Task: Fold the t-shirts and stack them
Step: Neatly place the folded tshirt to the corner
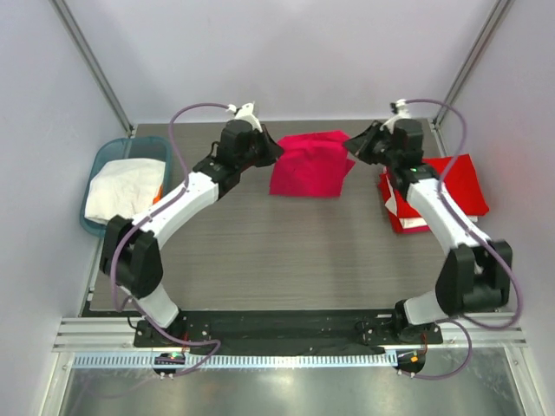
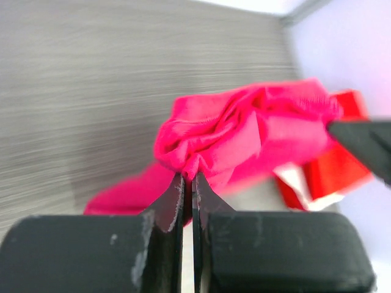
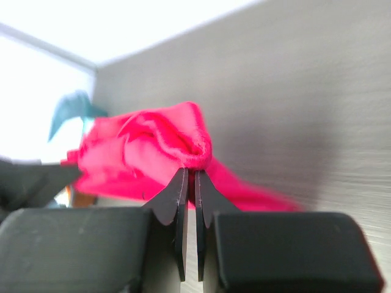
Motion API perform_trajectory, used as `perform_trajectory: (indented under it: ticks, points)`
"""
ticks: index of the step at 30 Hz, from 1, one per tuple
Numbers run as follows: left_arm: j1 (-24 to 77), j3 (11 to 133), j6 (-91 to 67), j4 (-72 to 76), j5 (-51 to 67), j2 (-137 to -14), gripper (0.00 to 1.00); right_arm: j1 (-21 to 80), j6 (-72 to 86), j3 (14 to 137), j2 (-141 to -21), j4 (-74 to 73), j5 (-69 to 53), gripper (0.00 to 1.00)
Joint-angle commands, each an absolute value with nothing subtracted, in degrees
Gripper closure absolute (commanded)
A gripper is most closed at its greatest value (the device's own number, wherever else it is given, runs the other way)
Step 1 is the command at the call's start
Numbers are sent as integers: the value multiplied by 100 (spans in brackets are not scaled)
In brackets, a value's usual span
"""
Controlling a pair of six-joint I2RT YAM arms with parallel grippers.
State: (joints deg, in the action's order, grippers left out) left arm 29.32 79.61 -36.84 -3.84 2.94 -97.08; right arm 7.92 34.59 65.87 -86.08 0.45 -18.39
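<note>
The magenta-pink t-shirt (image 1: 310, 165) hangs between both grippers at the back middle of the table, its lower part resting on the table. My left gripper (image 1: 276, 149) is shut on its left edge; in the left wrist view the jaws pinch a fold of the pink t-shirt (image 2: 244, 137) at the left gripper tips (image 2: 189, 177). My right gripper (image 1: 351, 146) is shut on its right edge; the right wrist view shows the pink t-shirt (image 3: 146, 155) bunched at the right gripper tips (image 3: 190, 172). Folded red t-shirts (image 1: 458, 186) lie stacked at the right, also in the left wrist view (image 2: 333, 171).
A teal basket (image 1: 111, 160) at the left edge holds a white t-shirt (image 1: 126, 191). A white layer (image 1: 392, 205) shows under the red stack. Grey wood-grain table (image 1: 286, 251) lies in front of the shirt. Enclosure walls surround the table.
</note>
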Motion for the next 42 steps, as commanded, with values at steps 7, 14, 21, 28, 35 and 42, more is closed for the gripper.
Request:
perform_trajectory:
  ticks: [7,14,21,28,35,42]
  points:
    - [4392,8516,-3401,457,-694,-9087,100,-228,3016,7996,-6891,-2327,-160,99]
    - [5597,9737,-3217,756,-1177,-9913,100,-1159,2541,9228,-6952,-3849,1036,99]
    - [6494,11047,-2769,923,-1889,-11187,100,-2231,2127,9606,-7162,-4359,1538,99]
    - [7066,12215,-2136,1239,-2830,-12548,100,-3040,2004,9773,-7672,-4386,1152,99]
    - [7066,13525,-2268,923,-2768,-13463,100,-3384,2012,9940,-8199,-4307,889,99]
    - [6821,13746,-2706,1099,-2743,-13745,100,-3410,2083,10168,-8639,-4113,730,99]
